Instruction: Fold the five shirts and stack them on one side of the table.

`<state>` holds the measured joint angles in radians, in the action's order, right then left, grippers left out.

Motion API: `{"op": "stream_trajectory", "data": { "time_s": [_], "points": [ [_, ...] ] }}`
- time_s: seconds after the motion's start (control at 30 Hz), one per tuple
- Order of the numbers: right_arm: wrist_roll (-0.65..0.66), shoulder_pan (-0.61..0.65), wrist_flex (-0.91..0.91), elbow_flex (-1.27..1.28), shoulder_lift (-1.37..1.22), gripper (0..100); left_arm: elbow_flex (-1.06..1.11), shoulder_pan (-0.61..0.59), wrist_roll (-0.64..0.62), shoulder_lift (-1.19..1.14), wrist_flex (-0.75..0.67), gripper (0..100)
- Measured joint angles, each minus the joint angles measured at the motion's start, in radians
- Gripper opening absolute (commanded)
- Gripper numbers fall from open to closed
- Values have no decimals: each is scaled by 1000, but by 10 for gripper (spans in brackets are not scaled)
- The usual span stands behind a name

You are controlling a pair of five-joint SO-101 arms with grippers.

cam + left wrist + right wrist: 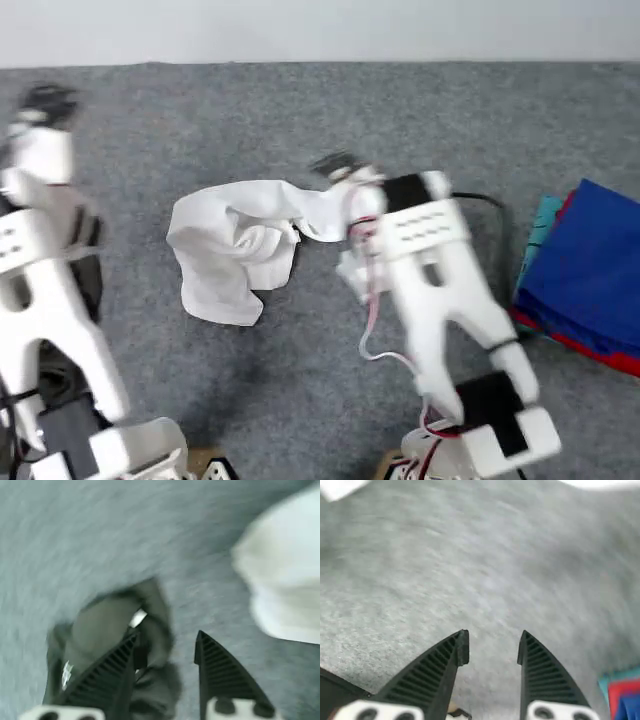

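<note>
1. We see the left arm (45,290) standing at the left edge of the grey carpeted surface (300,110). It rises from the near edge and stretches toward the far left corner.
2. In the left wrist view the left fingers (110,675) are apart. A crumpled dark grey shirt (100,630) lies on the surface below them, partly in the gap. We cannot tell whether a finger touches it.
3. The right arm (440,290) extends from the near edge toward the middle of the surface. Its far end sits just beside the white shirt (235,250), on that shirt's stack-facing side.
4. The right fingers (540,680) are apart, with nothing between them and bare surface beneath.
5. The white shirt lies rumpled and unfolded near the middle of the surface, between the two arms.
6. A stack of folded shirts (590,270) rests at the right edge, with blue on top and red and teal edges showing beneath it. It is well apart from the white shirt.
</note>
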<state>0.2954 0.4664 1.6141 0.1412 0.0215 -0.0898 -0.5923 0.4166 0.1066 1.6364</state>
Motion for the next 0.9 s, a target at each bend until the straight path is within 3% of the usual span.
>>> {"op": "stream_trajectory", "data": {
  "time_s": [0.17, 0.37, 0.67, 0.9],
  "points": [
    [0, 207, -21, -127, -172, 191, 0, -172, 0, -87, -21, 170],
    [0, 367, 29, -439, -445, 241, 0, -256, 2, -121, -58, 170],
    [0, 466, 138, -945, -845, 241, 0, -273, 2, -124, -101, 170],
    [0, 477, 140, -1132, -1042, 214, 0, -272, 2, -124, -121, 170]
  ]
}}
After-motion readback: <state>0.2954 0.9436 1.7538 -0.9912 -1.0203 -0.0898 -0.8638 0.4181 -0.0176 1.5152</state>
